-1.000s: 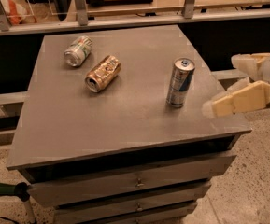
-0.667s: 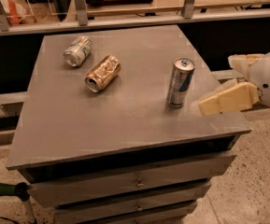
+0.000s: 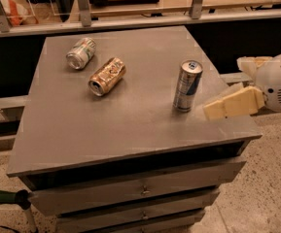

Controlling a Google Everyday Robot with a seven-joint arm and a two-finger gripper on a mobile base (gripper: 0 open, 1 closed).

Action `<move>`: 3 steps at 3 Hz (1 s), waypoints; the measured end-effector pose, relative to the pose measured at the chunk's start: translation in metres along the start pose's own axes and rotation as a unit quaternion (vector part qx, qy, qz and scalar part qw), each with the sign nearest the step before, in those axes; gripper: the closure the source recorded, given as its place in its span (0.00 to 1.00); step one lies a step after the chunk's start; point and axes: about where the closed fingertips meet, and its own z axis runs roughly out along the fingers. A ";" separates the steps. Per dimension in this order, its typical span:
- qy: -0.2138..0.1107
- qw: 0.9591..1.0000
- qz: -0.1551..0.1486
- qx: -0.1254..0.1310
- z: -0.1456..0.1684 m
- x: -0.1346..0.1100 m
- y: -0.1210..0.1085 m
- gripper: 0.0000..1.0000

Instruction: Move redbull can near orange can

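Though near redbull can (image 3: 187,85), claw (image 3: 225,89) apart.

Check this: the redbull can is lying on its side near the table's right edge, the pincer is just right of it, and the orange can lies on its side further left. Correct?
No. In the camera view the redbull can stands upright, not on its side. The rest holds: the pincer is just right of it, the orange can lies further left.
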 end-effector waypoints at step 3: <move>-0.046 0.998 -0.013 -0.032 0.043 -0.005 -0.020 0.00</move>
